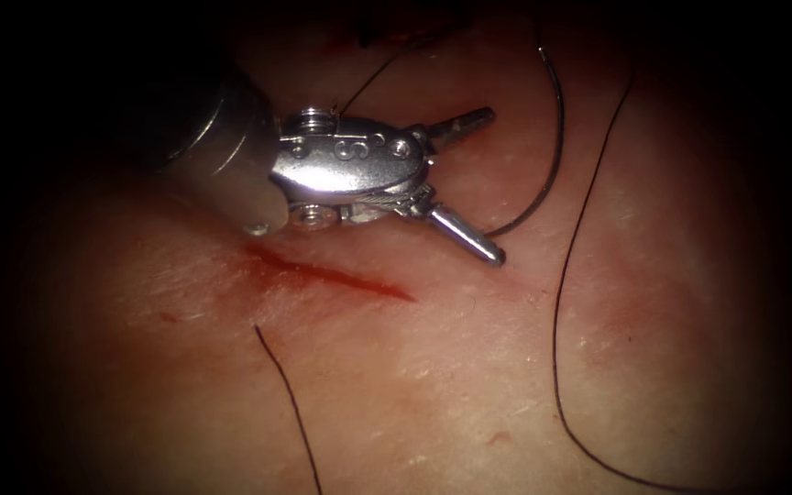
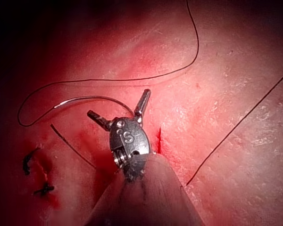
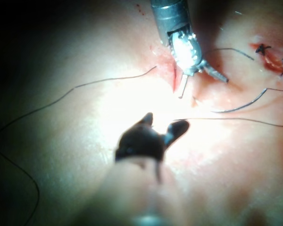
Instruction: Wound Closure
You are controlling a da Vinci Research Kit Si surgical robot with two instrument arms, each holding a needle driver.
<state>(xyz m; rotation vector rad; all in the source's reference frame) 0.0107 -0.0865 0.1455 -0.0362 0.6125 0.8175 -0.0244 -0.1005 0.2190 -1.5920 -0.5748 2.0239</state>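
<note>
I have the left pincer [image 1: 492, 183] spread wide and empty, hovering over the tissue [image 1: 433, 385] just past the right end of the cut [image 1: 332, 273]. The needle [image 1: 543, 174] lies free on the tissue to the right of the cut, curving beside the pincer's lower tip, not in the tissue. Thread [image 1: 570, 275] trails loosely further right. My right pincer [image 3: 162, 126] is also spread, holding nothing.

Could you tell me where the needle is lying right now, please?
In the endoscope view the needle lies free on the tissue, right of the cut, curving beside the left tool, whose open jaws hold nothing.
</note>
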